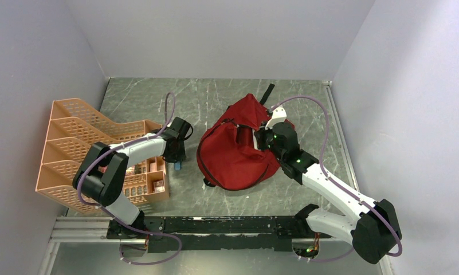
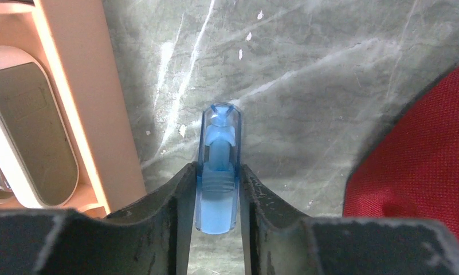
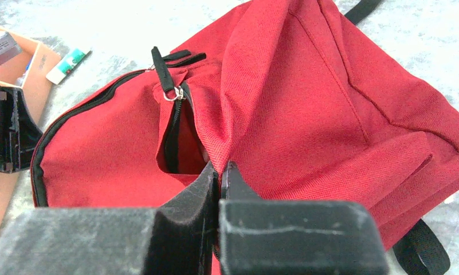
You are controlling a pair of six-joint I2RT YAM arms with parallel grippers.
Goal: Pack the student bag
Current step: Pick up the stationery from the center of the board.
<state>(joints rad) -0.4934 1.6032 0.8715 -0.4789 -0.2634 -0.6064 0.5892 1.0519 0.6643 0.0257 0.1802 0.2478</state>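
Our left gripper (image 2: 217,175) pinches the blue stick (image 2: 218,143) beside the organiser (image 1: 72,143). Our right gripper (image 3: 220,172), clamped on fabric, holds the bag (image 3: 307,103) open mid desk (image 1: 215,97). We should lift straight, then aim for the zip gap.

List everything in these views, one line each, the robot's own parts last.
student bag: one, red with black zips, table centre, one zip partly open
mesh organiser: one, orange, table's left side
small boxes: several, pale, organiser's near compartments
capped item: one, translucent blue, between the left fingers
flat packet: one, white and teal, beside organiser
table: one, grey marbled
left gripper: black, shut on capped item
right gripper: black, shut, apparently pinching bag fabric
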